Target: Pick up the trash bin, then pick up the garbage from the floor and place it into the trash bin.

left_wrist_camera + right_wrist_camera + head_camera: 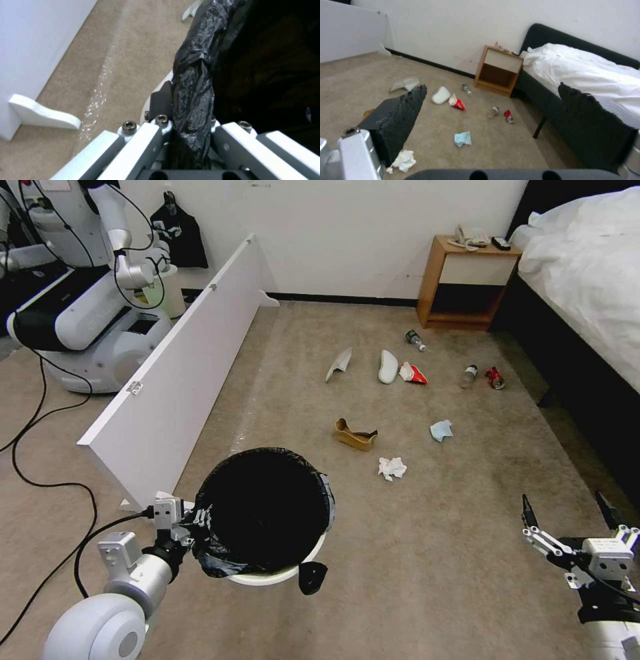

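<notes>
Open carpet floor (427,553) lies between the trash bin (267,513) and the litter, nothing standing on it. White board (180,373) walls off the bin's left side, its foot (43,116) just beside the bin. Beyond the bin, litter is spread well apart with bare carpet between pieces: cardboard scrap (355,435), tissue (392,468), blue wad (441,430). Bed (587,300) and nightstand (467,283) close off the far right.

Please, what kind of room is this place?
Most likely a bedroom, perhaps a hotel room or a test set-up: a bed with white bedding, a wooden nightstand against the wall, and a beige carpet strewn with litter.
</notes>
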`<state>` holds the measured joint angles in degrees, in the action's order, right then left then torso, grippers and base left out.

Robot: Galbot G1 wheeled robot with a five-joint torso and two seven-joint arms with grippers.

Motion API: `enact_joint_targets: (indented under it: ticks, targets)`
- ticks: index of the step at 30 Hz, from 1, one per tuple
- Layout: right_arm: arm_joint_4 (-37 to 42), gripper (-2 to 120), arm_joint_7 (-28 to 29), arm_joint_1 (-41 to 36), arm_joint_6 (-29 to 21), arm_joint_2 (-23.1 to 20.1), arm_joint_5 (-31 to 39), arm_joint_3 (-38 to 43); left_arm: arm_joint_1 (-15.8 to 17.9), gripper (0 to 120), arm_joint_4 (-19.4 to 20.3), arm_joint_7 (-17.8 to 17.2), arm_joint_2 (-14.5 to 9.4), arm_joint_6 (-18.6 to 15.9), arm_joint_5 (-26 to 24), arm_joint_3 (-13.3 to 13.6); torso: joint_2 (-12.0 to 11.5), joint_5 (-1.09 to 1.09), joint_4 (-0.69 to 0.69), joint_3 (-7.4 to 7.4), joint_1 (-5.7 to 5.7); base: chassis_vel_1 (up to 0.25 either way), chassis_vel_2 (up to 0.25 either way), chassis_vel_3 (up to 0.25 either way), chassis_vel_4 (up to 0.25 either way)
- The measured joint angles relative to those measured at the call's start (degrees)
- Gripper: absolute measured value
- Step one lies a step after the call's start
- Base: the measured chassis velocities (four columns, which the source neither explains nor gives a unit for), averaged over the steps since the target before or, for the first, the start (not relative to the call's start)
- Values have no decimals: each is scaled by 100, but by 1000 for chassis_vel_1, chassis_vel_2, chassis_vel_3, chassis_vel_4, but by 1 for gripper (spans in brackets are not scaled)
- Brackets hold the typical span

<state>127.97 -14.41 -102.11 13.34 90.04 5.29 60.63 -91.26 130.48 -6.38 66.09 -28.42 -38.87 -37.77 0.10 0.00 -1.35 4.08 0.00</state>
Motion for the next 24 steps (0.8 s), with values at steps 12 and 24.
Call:
enact_joint_targets:
  ticks: [12, 24]
  targets:
    - [-12, 100, -4, -2, 14, 9, 6, -16, -8, 2, -19, -28, -2, 6, -1, -28, 0, 0, 0, 0, 0, -104, 100, 92, -95]
    - [-14, 100, -2, 0, 14, 17, 24, -15, -4, 2, -38, -30, 2, 16, -1, -28, 0, 0, 0, 0, 0, -93, 97, 93, -86]
